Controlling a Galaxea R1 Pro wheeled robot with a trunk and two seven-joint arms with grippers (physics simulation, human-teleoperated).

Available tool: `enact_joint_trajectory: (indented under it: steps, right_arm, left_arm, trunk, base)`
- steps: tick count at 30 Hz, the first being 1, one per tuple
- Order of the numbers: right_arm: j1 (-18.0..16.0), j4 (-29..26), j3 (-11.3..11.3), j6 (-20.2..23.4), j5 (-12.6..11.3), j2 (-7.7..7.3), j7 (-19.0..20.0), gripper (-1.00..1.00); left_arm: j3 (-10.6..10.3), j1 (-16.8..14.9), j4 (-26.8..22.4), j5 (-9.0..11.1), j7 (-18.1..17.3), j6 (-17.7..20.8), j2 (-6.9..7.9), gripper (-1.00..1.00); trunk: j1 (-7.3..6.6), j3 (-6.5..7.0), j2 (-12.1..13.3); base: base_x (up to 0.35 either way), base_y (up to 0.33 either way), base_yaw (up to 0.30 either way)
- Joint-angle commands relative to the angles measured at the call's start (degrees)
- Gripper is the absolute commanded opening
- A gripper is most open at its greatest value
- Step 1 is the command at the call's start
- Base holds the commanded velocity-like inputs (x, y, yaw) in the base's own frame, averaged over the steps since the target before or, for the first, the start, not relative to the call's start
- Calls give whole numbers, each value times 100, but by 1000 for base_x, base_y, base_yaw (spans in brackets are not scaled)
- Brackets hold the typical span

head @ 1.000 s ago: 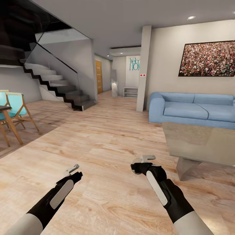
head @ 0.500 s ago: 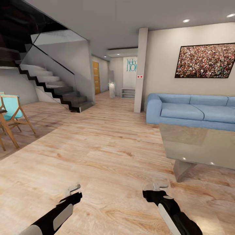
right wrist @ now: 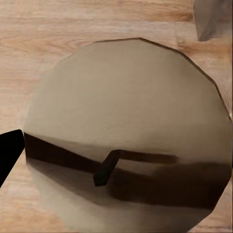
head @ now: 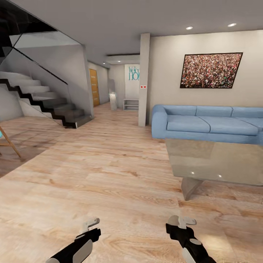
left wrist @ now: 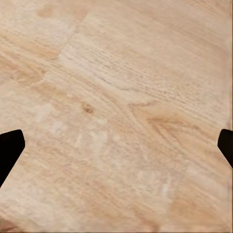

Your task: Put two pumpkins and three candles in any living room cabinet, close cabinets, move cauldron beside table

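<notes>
Vs. 1 s ago: whole head view swung right, i.e. camera turn, not obj. motion. Coffee table (head: 219,160) now nearer frame centre, both arms lower in frame. Est.: transit phase, cabinet yet to be located.

Right gripper (head: 181,220), lower right, grasping candle (right wrist: 126,121), wick up. Left gripper (head: 91,222), lower left, released over floor (left wrist: 116,116).

Count: 1 candle, 1 coffee table, 1 sofa (head: 204,124), 2 grippers.

only readable-ish text is on the white wall panel with teal lettering (head: 133,73) down the hallway, around 12 o'clock from the robot. top line starts "wel", the line under looks like "ho", rest is cut off by the grey square pillar (head: 143,78). too blurry to be sure. nothing else has writing.
</notes>
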Motion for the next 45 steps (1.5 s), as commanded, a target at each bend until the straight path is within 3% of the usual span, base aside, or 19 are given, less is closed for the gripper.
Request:
enact_joint_trajectory:
  steps: [1,3,8,14,23,25,26,28,32,37,40,45]
  right_arm:
    - [-6,40,32,-75,-56,-7,-54,-100]
    - [-6,209,38,-403,-55,-2,-51,-100]
    - [-5,513,35,-813,-72,1,-45,-100]
    - [-5,868,18,-1417,-70,-1,-45,-100]
    - [-5,1081,25,-1773,-68,2,-46,-100]
    - [-5,1125,25,-1903,-64,2,-50,-100]
    - [-5,1148,25,-2025,-65,2,-53,-100]
    - [-5,1158,24,-2041,-70,2,-53,-100]
    - [-5,1287,25,-2205,-70,12,-47,-100]
    - [-5,1513,25,-2526,-65,18,-47,-100]
    - [-5,1592,9,-2699,-78,11,-45,-100]
    - [-5,1713,24,-2871,-77,18,-45,-100]
  left_arm:
    - [-46,-4,57,16,49,12,-57,100]
    - [-54,1,268,-2,49,10,-253,100]
    - [-182,4,413,5,48,14,-383,100]
    - [-164,5,510,20,49,6,-244,100]
    - [-210,13,519,12,-23,-30,-309,100]
    - [-214,13,527,20,-26,-294,-314,100]
    - [-217,13,628,22,-28,-615,-328,100]
    - [-218,13,644,18,-24,-677,-332,100]
    - [-216,13,710,43,-21,-1483,-326,100]
    - [-232,13,976,39,-21,-1641,-395,100]
    - [-235,13,1209,38,-29,-1671,-524,100]
    - [-236,13,1244,38,-30,-1665,-544,100]
  trunk:
    - [-24,10,38]
    - [-68,38,119]
    - [-177,105,319]
    - [-309,182,560]
    - [-507,286,921]
    - [-551,308,1001]
    - [-573,318,1041]
    - [-617,340,1121]
    - [-705,382,1282]
    - [-814,435,1482]
    - [-880,467,1603]
    - [-990,521,1803]
  base:
    - [0,0,-254]
    - [0,0,-245]
    - [0,0,-235]
    - [0,0,-223]
    - [0,0,-187]
    - [0,0,-156]
    - [0,0,-155]
    - [0,0,-155]
    - [0,0,-156]
    - [0,0,-154]
    - [0,0,-153]
    - [0,0,-153]
